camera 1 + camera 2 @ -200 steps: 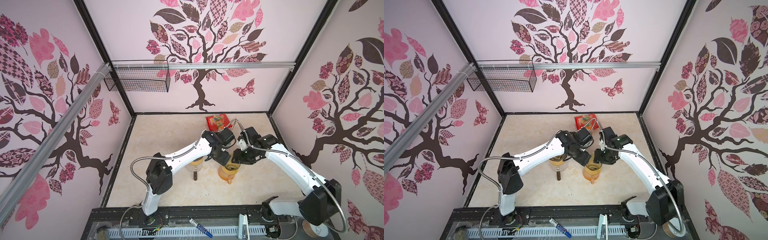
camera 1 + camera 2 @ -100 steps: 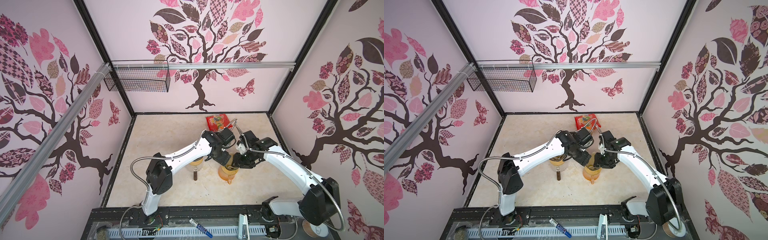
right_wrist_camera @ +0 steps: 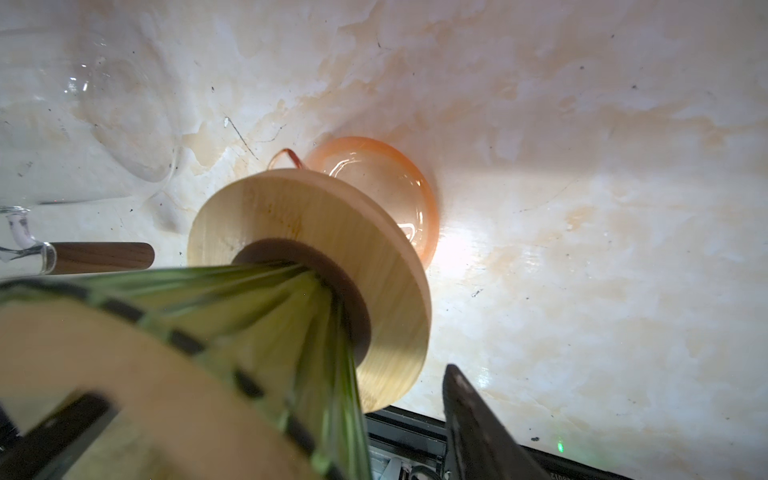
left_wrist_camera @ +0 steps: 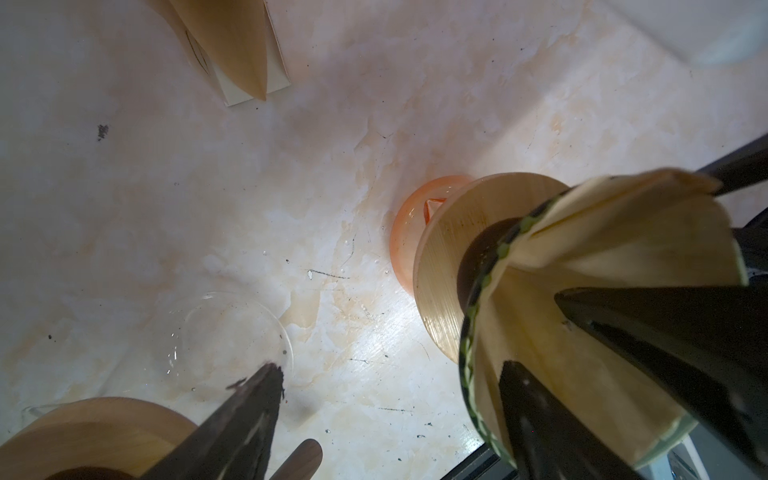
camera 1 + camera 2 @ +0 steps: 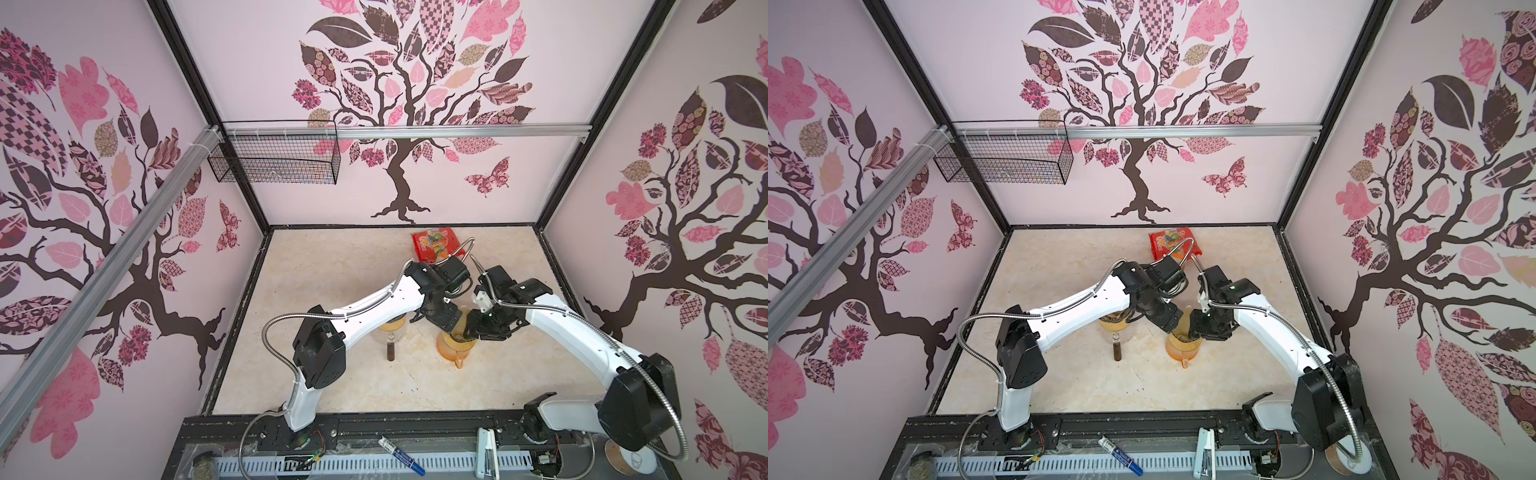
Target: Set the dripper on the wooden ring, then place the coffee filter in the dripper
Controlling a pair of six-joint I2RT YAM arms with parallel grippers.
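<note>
The dripper (image 4: 440, 266), a green-tinted glass cone on a wooden collar, stands on an orange carafe (image 5: 455, 349) mid-table. The tan paper coffee filter (image 4: 602, 249) sits in the cone, and one flap sticks up above the rim (image 5: 1187, 316). My left gripper (image 4: 388, 365) is open across the cone's wall, one finger inside the filter and one outside. My right gripper (image 3: 274, 382) is open too. One of its fingers (image 3: 478, 424) hangs clear of the cone and the other rests on the filter (image 3: 104, 353) inside. Both grippers (image 5: 451, 322) (image 5: 471, 328) meet over the dripper (image 3: 257, 299).
A clear glass carafe with a wooden collar and a brown handle (image 5: 391, 353) stands just left of the dripper, under my left arm. A red snack bag (image 5: 434, 245) lies at the back. An upright pack of paper filters (image 4: 232, 45) shows in the left wrist view.
My right gripper has come down and a little leftward onto the dripper's rim. The left arm and gripper have stayed where they were.
</note>
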